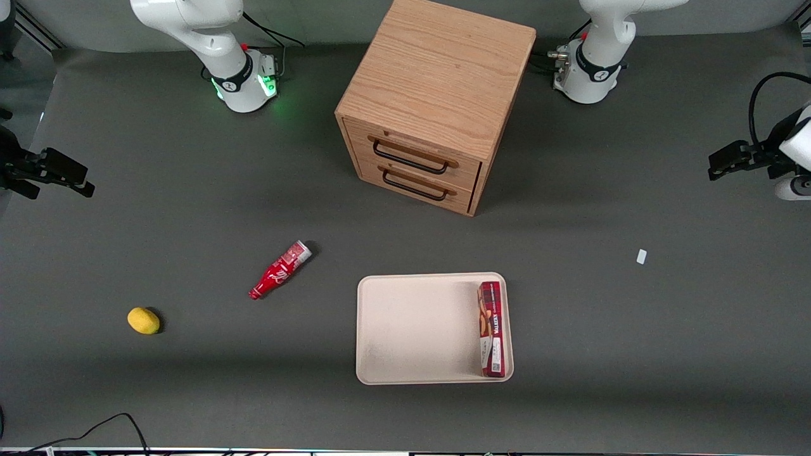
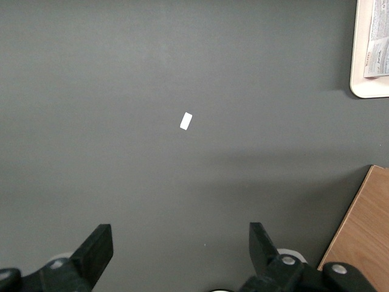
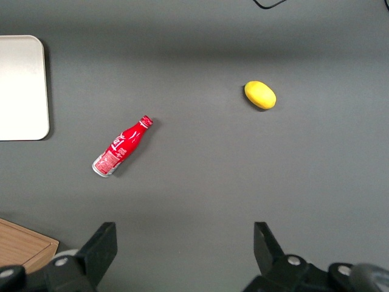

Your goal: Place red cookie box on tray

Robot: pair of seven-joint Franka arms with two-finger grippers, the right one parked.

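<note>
The red cookie box (image 1: 493, 329) lies flat in the cream tray (image 1: 412, 329), along the tray's short rim toward the working arm's end. In the left wrist view a corner of the tray (image 2: 360, 61) shows, with the box's pale printed side (image 2: 378, 36) in it. My left gripper (image 1: 716, 168) hovers at the working arm's end of the table, well apart from the tray and farther from the front camera. The gripper (image 2: 180, 234) is open, with only bare mat between its fingers.
A wooden two-drawer cabinet (image 1: 437, 95) stands at the table's middle, farther from the front camera than the tray. A small white scrap (image 1: 641, 256) lies between gripper and tray. A red bottle (image 1: 280, 270) and a yellow lemon (image 1: 144, 320) lie toward the parked arm's end.
</note>
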